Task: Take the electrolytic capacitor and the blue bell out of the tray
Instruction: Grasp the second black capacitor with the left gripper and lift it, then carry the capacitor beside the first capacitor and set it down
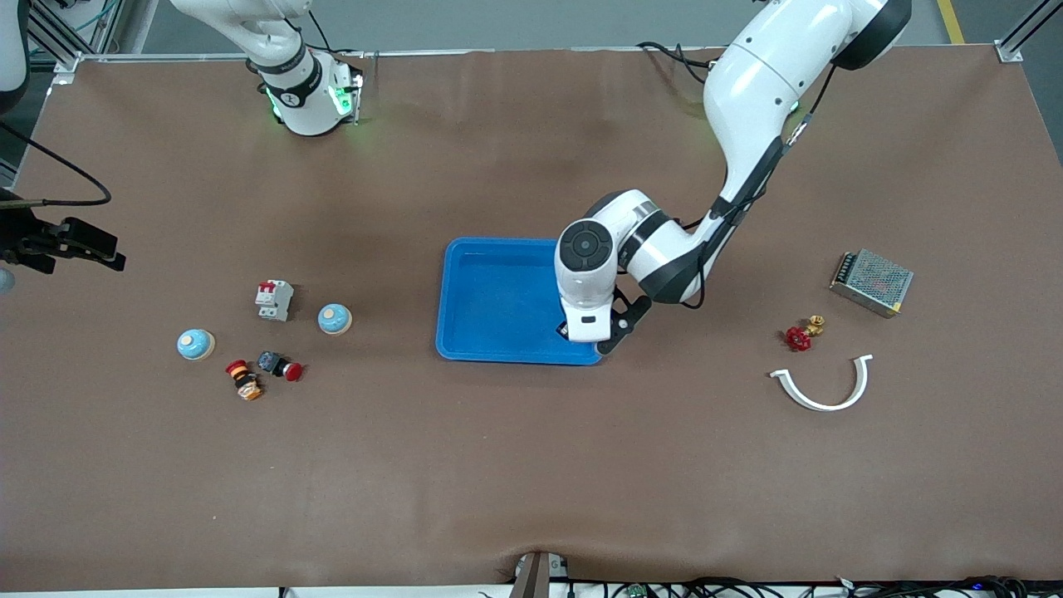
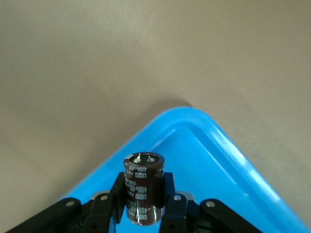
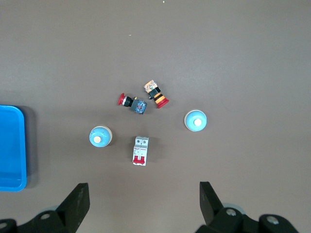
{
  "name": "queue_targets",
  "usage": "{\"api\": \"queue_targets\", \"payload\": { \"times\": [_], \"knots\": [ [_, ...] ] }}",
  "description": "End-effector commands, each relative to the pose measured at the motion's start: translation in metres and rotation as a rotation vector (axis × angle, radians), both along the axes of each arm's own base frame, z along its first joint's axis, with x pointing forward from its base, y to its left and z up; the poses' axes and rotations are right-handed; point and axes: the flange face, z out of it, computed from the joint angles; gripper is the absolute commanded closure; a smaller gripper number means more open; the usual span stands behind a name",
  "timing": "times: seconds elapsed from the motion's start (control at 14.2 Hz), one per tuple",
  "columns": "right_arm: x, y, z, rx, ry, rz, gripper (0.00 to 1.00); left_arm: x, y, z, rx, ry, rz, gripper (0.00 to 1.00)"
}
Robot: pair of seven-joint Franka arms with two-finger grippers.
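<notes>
Gripping the electrolytic capacitor [image 2: 142, 187] over the tray [image 1: 498, 303] corner, left gripper [image 2: 142, 204] works; bells already out.

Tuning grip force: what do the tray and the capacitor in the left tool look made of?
Tray: looks like moulded plastic, glossy bright blue, with highlights along its rounded rim. Electrolytic capacitor: dark brown shiny sleeve with white print, probably plastic film over a metal can; the left tool is shut on it.

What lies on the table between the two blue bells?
In the right wrist view, the white circuit breaker stands between the two blue bells, slightly off their line; the front view shows the same.
</notes>
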Motion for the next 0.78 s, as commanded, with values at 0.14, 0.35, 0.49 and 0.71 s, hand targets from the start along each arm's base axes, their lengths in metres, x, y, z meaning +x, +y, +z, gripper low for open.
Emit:
{"api": "queue_targets", "payload": {
  "times": [0.14,0.35,0.49,0.71],
  "knots": [
    [-0.006,0.000,0.004,0.004,-0.012,-0.014,0.00,0.000,0.037,0.010,0.070,0.098,-0.277,1.00],
    [-0.006,0.000,0.004,0.004,-0.012,-0.016,0.00,-0.009,0.067,0.018,0.075,0.144,-0.464,1.00],
    [-0.006,0.000,0.004,0.004,-0.012,-0.014,0.00,-0.011,0.086,0.017,0.061,0.175,-0.560,1.00],
    [-0.006,0.002,0.004,0.004,-0.014,-0.013,0.00,-0.010,0.113,0.017,0.049,0.201,-0.710,1.00]
  ]
}}
